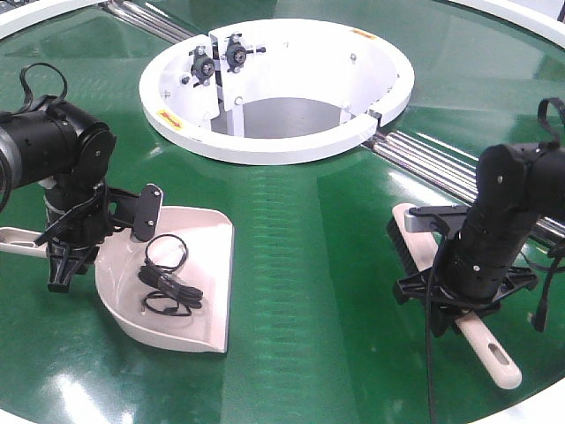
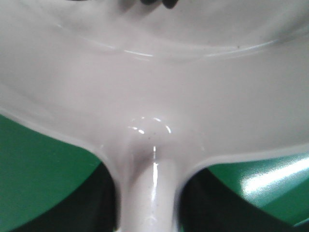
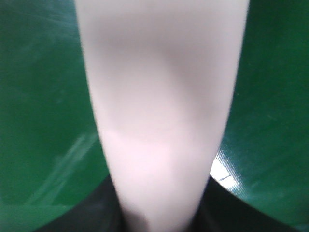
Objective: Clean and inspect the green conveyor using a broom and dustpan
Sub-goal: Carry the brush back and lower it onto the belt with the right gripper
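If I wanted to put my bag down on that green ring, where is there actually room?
The widest bare stretch of green conveyor lies between the dustpan and the broom, running from the white collar to the near edge. Either side of that is crowded by the held tools.

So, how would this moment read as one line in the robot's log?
left gripper: grips dustpan handle | right gripper: grips broom handle | dustpan: holds black cable | tools on green conveyor

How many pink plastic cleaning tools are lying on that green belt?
2. The dustpan sits on the left of the green conveyor, the broom on the right. No other seems hidden.
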